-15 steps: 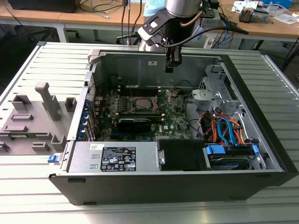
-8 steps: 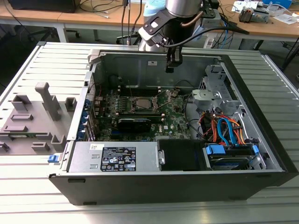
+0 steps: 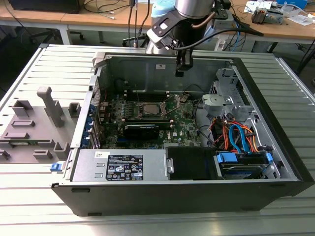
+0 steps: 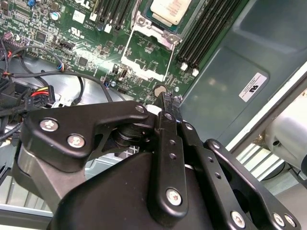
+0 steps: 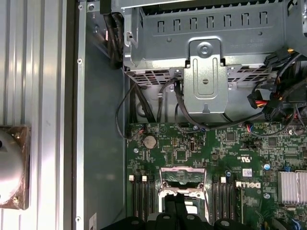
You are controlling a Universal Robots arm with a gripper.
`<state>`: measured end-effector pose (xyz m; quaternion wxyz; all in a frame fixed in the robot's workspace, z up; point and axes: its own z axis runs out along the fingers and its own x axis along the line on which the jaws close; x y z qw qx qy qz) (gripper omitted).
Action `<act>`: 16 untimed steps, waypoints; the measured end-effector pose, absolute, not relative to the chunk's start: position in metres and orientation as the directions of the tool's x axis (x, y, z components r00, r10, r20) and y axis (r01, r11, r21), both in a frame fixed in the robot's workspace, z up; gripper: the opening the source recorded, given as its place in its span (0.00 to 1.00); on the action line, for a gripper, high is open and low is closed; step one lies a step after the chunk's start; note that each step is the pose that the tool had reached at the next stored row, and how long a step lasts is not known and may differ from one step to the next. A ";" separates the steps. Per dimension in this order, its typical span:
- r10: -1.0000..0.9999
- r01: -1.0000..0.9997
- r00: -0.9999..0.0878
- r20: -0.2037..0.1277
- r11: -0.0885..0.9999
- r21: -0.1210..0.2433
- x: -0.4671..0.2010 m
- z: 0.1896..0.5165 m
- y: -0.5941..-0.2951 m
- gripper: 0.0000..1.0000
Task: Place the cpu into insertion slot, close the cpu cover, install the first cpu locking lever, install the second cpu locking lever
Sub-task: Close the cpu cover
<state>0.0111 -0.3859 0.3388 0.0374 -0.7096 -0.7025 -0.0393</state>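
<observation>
While I watched through the exterior view, the open computer case [image 3: 197, 199] lay on its side on a grey ribbed metal desk [image 3: 29, 201], whose long grooves ran out to both sides of that view. Beside the case, on the exterior view's left, a grey plastic fixture [image 3: 34, 125] with upright posts sat on the same desk. Behind it all I saw a wooden desk [image 3: 74, 18] strewn with cables, with small gear and papers farther toward the exterior view's right.

The arm reached down over the case's far wall, and the tool [image 3: 180, 72] hung well above the green motherboard [image 3: 182, 125]. I judged its fingers [image 4: 165, 158] to be pressed together with nothing between them, since they met at the tip in both wrist views.

In the second wrist view the cpu [image 4: 169, 10] sat in the insertion slot [image 4: 163, 29], silvery top up, beside a bank of long black memory slots [image 4: 206, 31]. The cpu cover [image 4: 142, 71] was swung open, lying back from the slot on the tool's side, with green board showing through its square window.

Inside the case, a labelled power supply [image 3: 123, 166] filled the near corner. A metal drive cage [image 5: 206, 81] stood past the board, and blue and orange cables [image 3: 236, 137] looped near it.
</observation>
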 end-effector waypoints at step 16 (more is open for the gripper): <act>0.994 1.000 0.010 0.108 -0.010 0.002 0.016 0.338 -0.386 0.11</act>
